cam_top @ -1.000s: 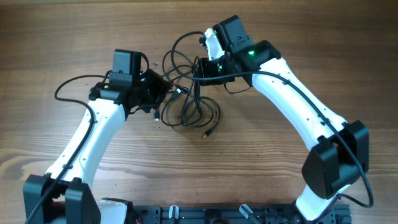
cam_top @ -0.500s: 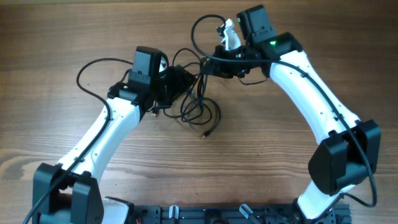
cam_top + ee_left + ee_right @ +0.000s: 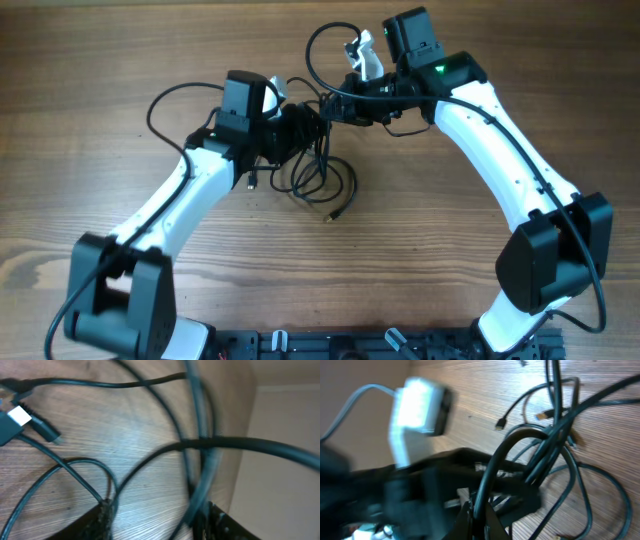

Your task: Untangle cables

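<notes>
While wooden table (image 3: 100, 60) is spreading under everything, left arm (image 3: 190, 195) and right arm (image 3: 500, 150) are reaching inward over it. Cables (image 3: 318, 170) are lying in loose black tangle between them, strands rising toward both grippers. Right gripper (image 3: 338, 105) is pinching one strand, fingers (image 3: 462, 527) pressing tight on it. Left gripper (image 3: 300, 132) is sitting at tangle's upper left edge; its fingers (image 3: 92, 525) are standing apart, strands running between, hold impossible to tell. Small plug (image 3: 327, 215) is lying at tangle's lower edge.

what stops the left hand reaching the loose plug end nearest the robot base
Probably yes: the plug end lies on bare table near the left hand, which sits among the cables.
</notes>
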